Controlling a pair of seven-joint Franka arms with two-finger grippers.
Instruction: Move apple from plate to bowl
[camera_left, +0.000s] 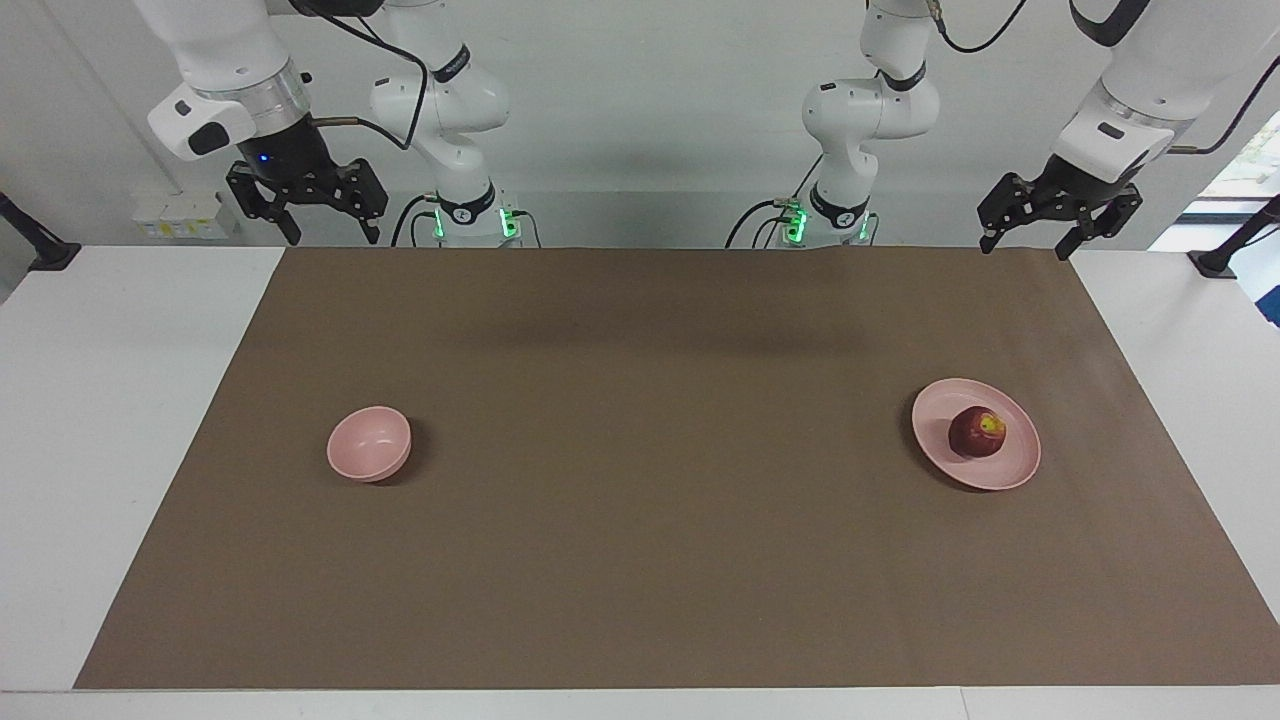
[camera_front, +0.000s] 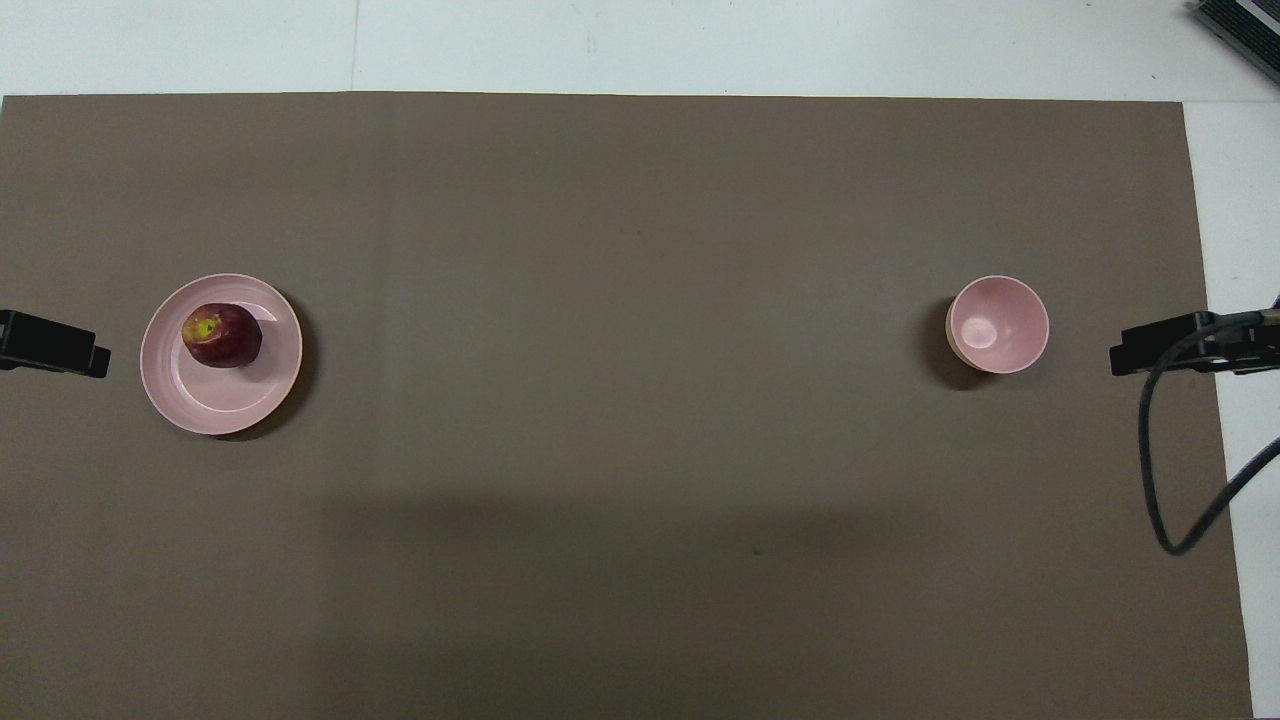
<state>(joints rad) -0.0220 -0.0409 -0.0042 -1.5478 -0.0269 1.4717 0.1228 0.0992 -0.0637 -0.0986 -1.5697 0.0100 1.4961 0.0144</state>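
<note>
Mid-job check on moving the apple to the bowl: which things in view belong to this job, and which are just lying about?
Belongs to the job:
- apple, on the plate
- plate, toward the left arm's end
- bowl, toward the right arm's end
- left gripper, open, raised
- right gripper, open, raised

Just lying about:
- brown mat under everything

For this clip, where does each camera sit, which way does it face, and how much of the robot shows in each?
Facing view: high across the table, looking at the robots; both arms and bases show at the top, the left gripper and right gripper raised with jaws open.
Overhead view: high above the robots' end, looking steeply down; only the left gripper's tip, the right gripper's tip and a cable show at the edges.
Shared: the small dark red apple on the wide pale pink plate, the small deep pale pink bowl, the brown mat.
</note>
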